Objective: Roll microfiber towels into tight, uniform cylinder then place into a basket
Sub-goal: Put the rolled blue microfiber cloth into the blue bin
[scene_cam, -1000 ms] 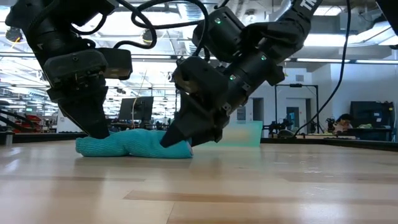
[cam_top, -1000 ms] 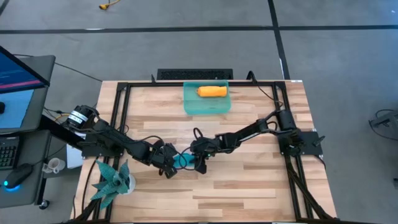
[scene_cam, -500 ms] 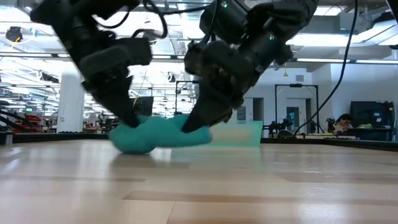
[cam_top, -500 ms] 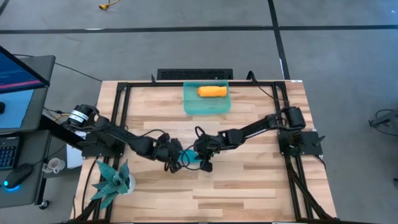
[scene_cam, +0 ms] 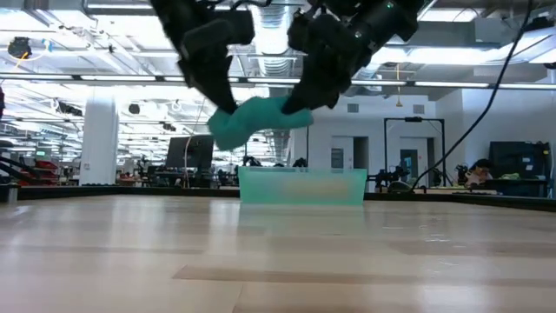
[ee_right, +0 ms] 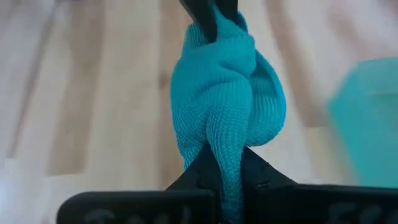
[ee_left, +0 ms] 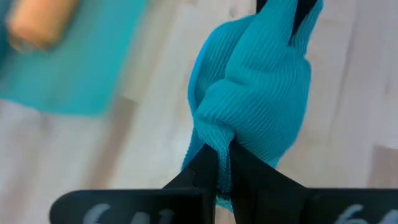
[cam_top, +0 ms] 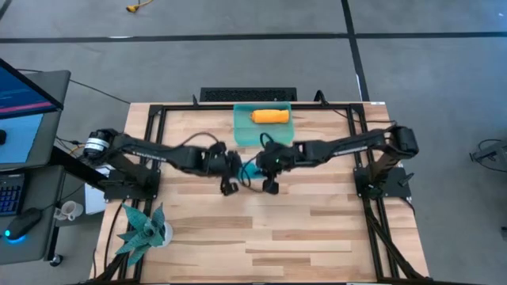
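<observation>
A rolled teal-blue microfiber towel point(cam_top: 249, 168) hangs in the air between my two grippers, well above the wooden table point(scene_cam: 278, 261). My left gripper point(cam_top: 236, 169) is shut on its left end and my right gripper point(cam_top: 264, 169) on its right end. In the low view the roll point(scene_cam: 256, 117) sags slightly toward the left gripper point(scene_cam: 224, 109) and rises toward the right gripper point(scene_cam: 300, 106). The sea-green basket point(cam_top: 247, 134) stands just beyond them at the far edge. A rolled orange towel point(cam_top: 270, 116) lies inside it along its far wall. My left gripper pinches the roll's left end point(ee_left: 214, 140) between its two fingers, slanting down from the table's left. The cloth bunches into folds at the fingertips. The roll is lifted clear of the table. My right gripper pinches the roll's right end point(ee_right: 225, 143) between its two fingers, slanting down from the table's right. A fold of cloth runs back between the fingers. This end sits a little higher than the other.
A black metal frame point(cam_top: 150, 142) runs around the tabletop. A spiky teal plant point(cam_top: 142, 229) stands at the near left corner, and a dark keyboard point(cam_top: 248, 95) lies behind the basket. Bare wood point(cam_top: 301, 229) stretches across the near half.
Both grippers have risen and gone toward the table's far edge and the basket, carrying the teal roll. The roll lay on the wood a second ago and now hangs clear of it, shorter and more bunched between the two grippers.
</observation>
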